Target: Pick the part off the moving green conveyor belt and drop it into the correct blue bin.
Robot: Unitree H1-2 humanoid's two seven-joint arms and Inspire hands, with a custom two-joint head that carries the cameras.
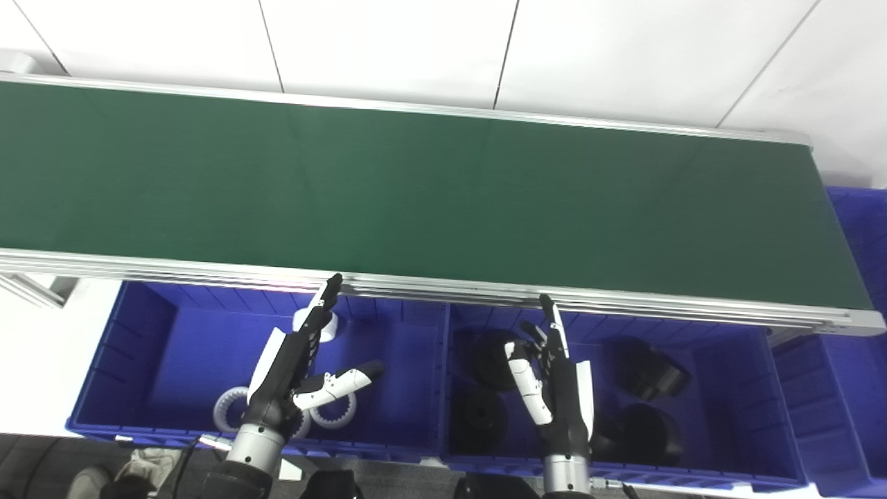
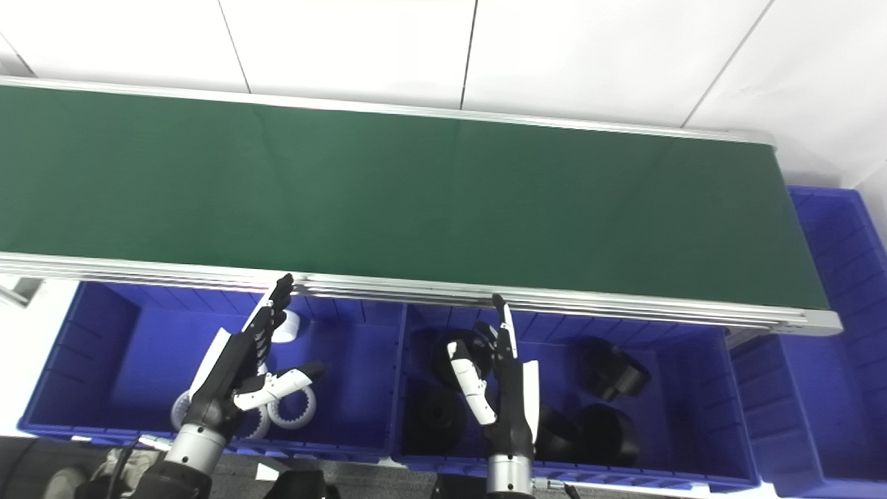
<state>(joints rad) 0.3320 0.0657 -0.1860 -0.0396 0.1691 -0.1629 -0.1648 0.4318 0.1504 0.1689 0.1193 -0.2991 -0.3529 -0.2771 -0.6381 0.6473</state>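
The green conveyor belt (image 1: 429, 194) runs across the view and carries no part. My left hand (image 1: 291, 374) is open and empty, fingers straight, over the left blue bin (image 1: 145, 346), which holds white ring-shaped parts (image 1: 229, 405). My right hand (image 1: 554, 381) is open and empty over the right blue bin (image 1: 734, 374), which holds several black round parts (image 1: 651, 378). Both hands hover just in front of the belt's near metal rail (image 1: 443, 287).
A third blue bin (image 1: 859, 346) stands at the belt's right end. White floor tiles (image 1: 388, 41) lie beyond the belt. The belt's metal frame leg (image 1: 34, 287) shows at the left.
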